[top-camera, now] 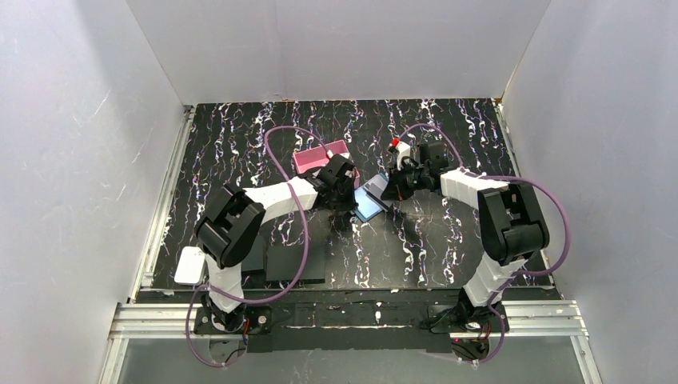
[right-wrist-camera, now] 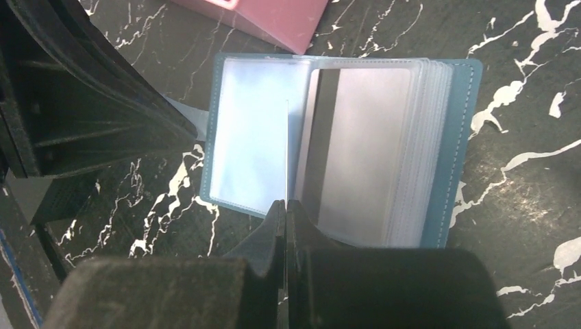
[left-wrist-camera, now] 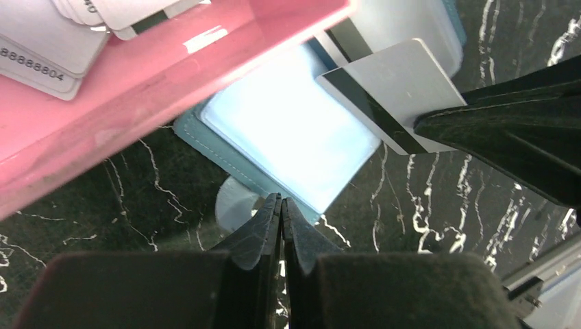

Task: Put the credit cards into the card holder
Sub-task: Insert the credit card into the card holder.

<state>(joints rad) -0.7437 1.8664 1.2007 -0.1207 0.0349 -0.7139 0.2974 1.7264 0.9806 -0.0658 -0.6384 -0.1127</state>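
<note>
The pink box sits mid-table; in the left wrist view several white credit cards lie in it. The open blue hinged case lies just right of it. My right gripper is shut on a white credit card with a black stripe, seen edge-on in the right wrist view, held upright over the case. Another striped card sits in a clear sleeve. My left gripper is shut, with its tips at the case's near edge beside a pale round tab.
Flat black pads lie near the front by the left arm's base. A white object sits at the table's left front edge. White walls close in the left, back and right sides. The two grippers are close together.
</note>
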